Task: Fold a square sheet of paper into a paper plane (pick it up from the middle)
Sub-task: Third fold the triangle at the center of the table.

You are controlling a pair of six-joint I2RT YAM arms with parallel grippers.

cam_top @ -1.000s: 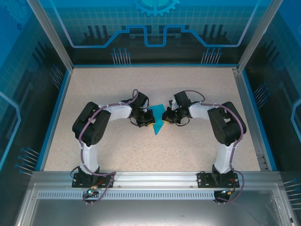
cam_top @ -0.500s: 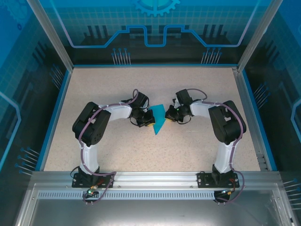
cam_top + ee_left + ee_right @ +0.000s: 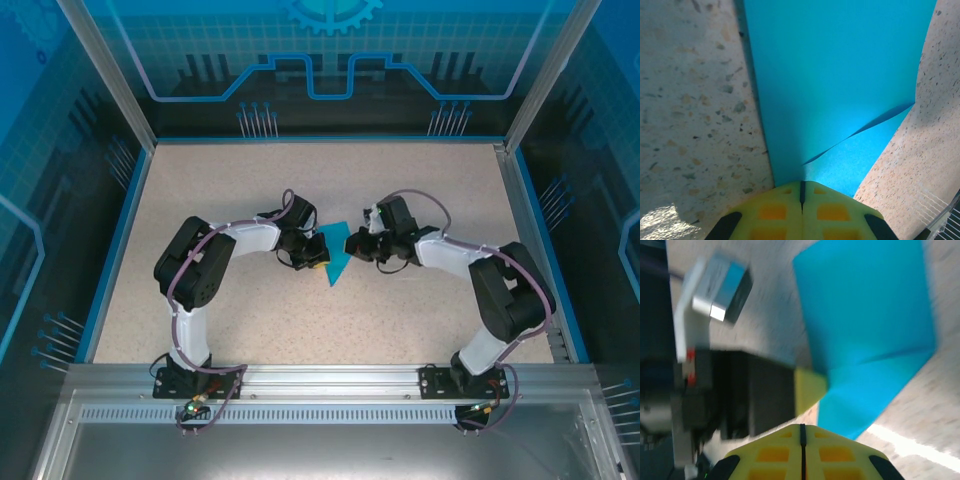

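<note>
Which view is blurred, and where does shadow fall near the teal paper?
Right wrist view: motion blur smears the folded teal-blue paper sheet and the speckled beige table. Left wrist view: sharp; a dark shadow runs along the paper's left edge. Top external view: sharp, evenly lit.

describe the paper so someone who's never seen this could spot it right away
Start at the speckled beige table. At its middle the two arms reach toward each other, and between the left claw and right claw lies the folded teal paper. It is the only bright teal thing there, tapering to a point.
</note>
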